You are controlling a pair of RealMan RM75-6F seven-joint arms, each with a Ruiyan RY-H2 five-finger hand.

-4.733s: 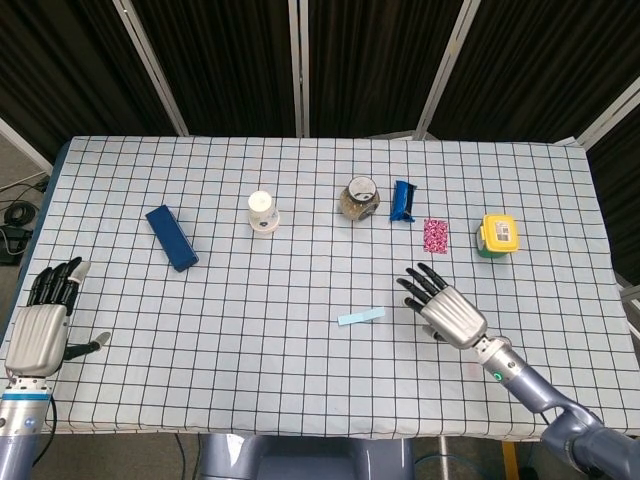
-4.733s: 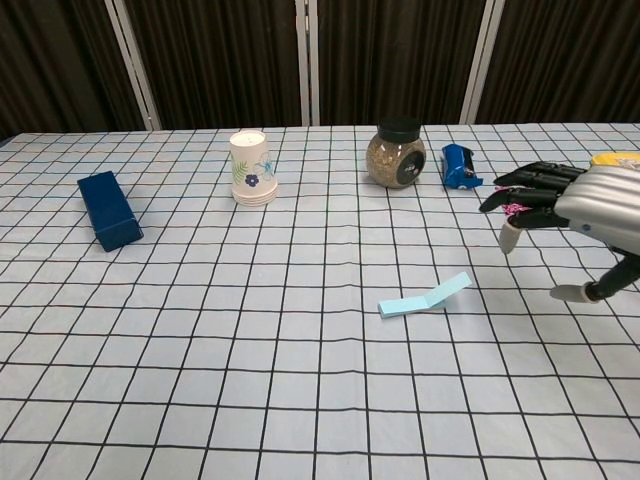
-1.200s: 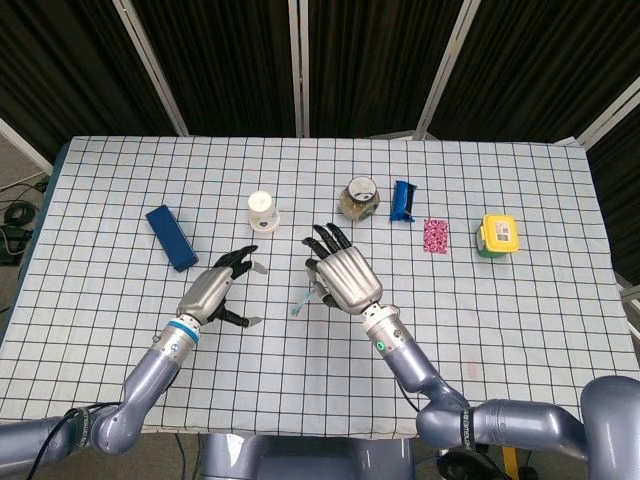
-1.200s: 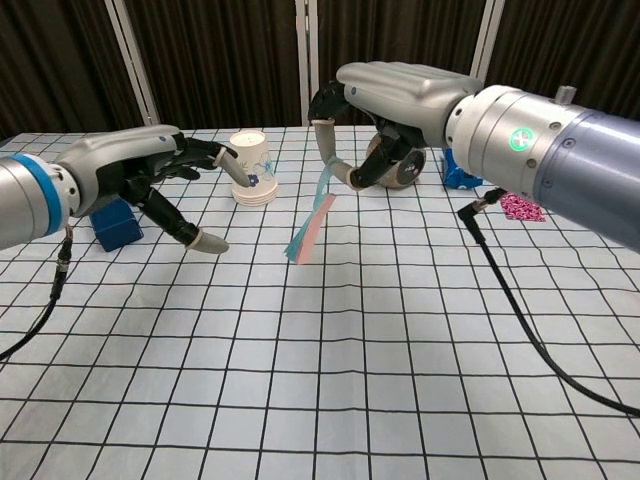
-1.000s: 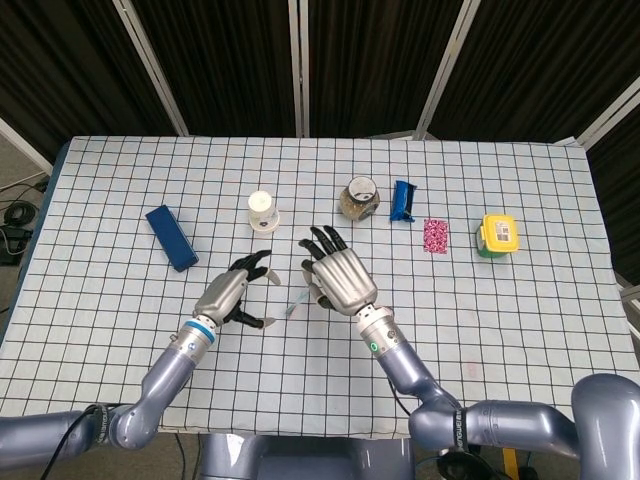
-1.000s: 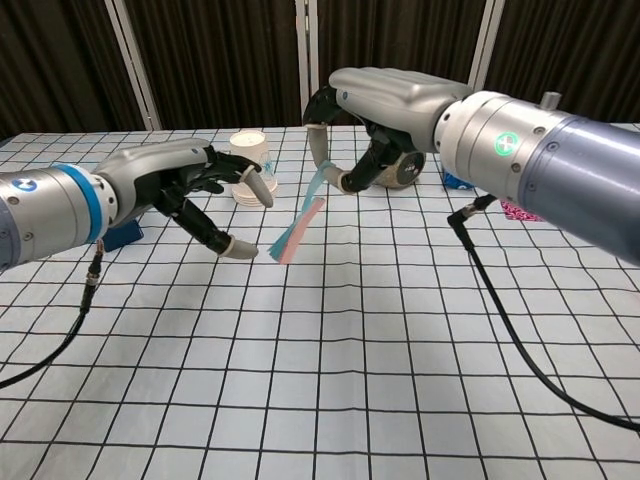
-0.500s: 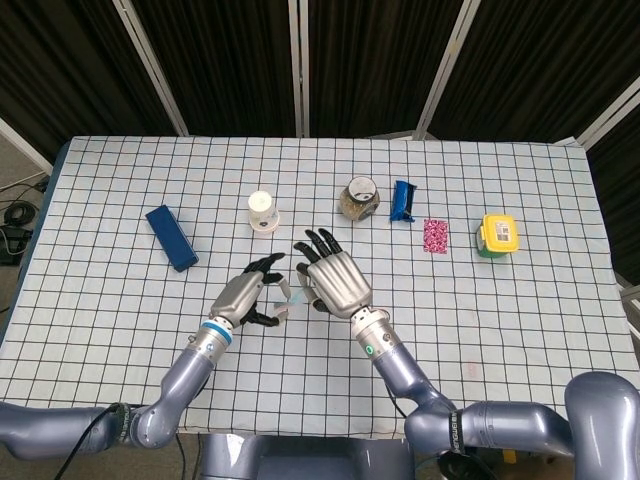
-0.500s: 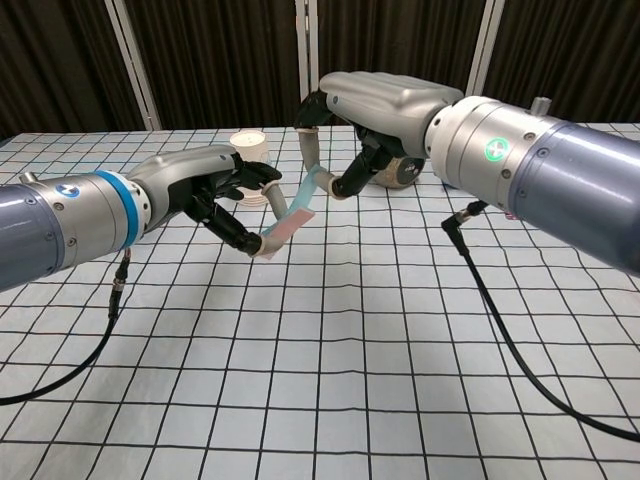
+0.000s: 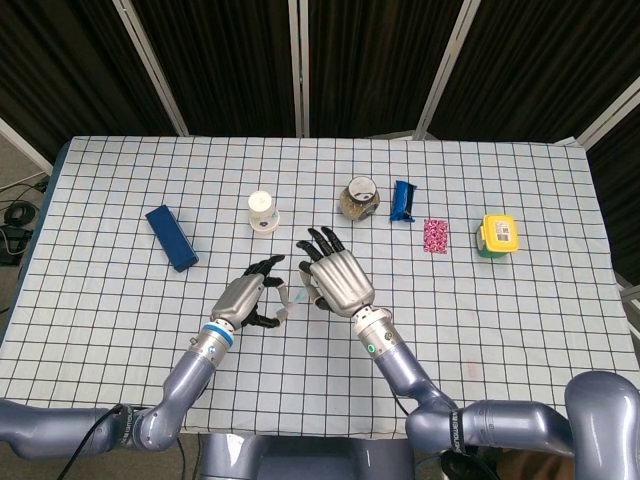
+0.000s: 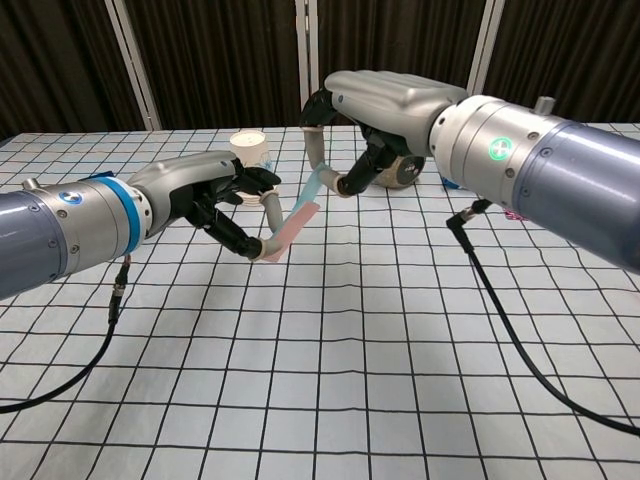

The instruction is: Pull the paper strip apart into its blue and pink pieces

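The paper strip (image 10: 298, 214) hangs in the air above the table's middle, light blue at the top and pink at the bottom. My right hand (image 10: 385, 105) pinches its blue upper end between thumb and a finger. My left hand (image 10: 215, 195) comes in from the left and pinches the pink lower end. The strip runs slanting between the two hands, still in one piece. In the head view the left hand (image 9: 250, 298) and right hand (image 9: 336, 280) sit close together with a sliver of the strip (image 9: 292, 293) between them.
A dark blue box (image 9: 171, 238) lies at the left. Behind the hands stand a paper cup (image 9: 263, 212), a glass jar (image 9: 359, 198) and a small blue object (image 9: 402, 201). A pink patterned pack (image 9: 435, 236) and a yellow-green container (image 9: 497, 236) sit at the right.
My left hand has moved right to the strip and closed its thumb and finger on the pink end. The right hand has taken the blue end and lifted the strip off the table.
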